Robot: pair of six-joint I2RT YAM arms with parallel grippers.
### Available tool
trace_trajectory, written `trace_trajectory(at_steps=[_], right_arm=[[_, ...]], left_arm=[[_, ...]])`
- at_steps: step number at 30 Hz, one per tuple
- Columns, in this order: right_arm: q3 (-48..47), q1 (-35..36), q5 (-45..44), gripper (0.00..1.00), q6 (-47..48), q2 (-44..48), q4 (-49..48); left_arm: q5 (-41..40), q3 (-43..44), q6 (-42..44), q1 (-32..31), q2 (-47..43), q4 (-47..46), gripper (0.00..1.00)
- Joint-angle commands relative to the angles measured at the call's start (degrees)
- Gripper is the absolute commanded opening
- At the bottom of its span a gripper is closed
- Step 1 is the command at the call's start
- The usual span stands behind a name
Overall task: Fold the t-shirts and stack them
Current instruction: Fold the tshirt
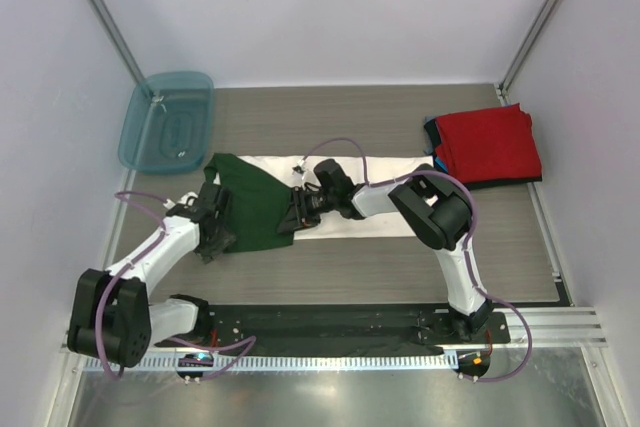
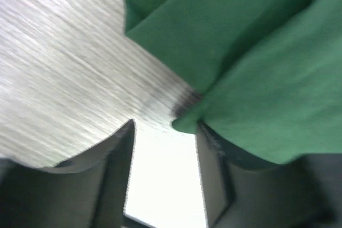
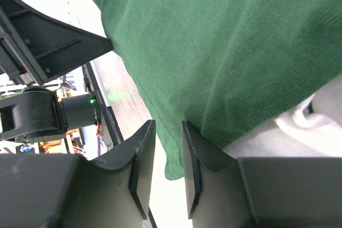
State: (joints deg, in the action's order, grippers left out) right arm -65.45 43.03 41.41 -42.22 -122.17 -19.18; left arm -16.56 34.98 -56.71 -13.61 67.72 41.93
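Sleeve fold in hand: sleeve [image 1: 255,197] lies across shirt [image 1: 385,195], mid-worktop. Left jaws apart, empty; right jaws narrow around the hem, grip uncertain. Next: a clean grip.

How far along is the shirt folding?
Done: a folded red shirt tops a pile at the table's far right. In hand: the white shirt lies spread out, with the left gripper and right gripper both at its green sleeve. Left: finish folding it and put it on the pile.
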Motion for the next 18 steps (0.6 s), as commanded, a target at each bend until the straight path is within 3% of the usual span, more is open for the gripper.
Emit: trace_trajectory(at_steps=[1, 8, 11, 18], right_arm=[[0.0, 0.0, -3.9, 0.34, 2.4, 1.1, 4.3], [2.8, -0.1, -8.0, 0.39, 3.9, 9.0, 6.9], [6.7, -0.6, -14.2, 0.46, 5.1, 16.3, 8.1], [12.9, -4.2, -32.0, 0.50, 8.4, 30.8, 18.8]], left_arm=[[-3.0, 2.2, -1.5, -0.2, 0.2, 3.2, 0.54], [-5.0, 3.4, -2.0, -0.3, -10.8, 5.3, 0.56], [-6.0, 5.7, -0.6, -0.3, -13.0, 6.8, 0.56], [-5.0, 6.5, -0.1, -0.4, -12.9, 5.4, 0.56]])
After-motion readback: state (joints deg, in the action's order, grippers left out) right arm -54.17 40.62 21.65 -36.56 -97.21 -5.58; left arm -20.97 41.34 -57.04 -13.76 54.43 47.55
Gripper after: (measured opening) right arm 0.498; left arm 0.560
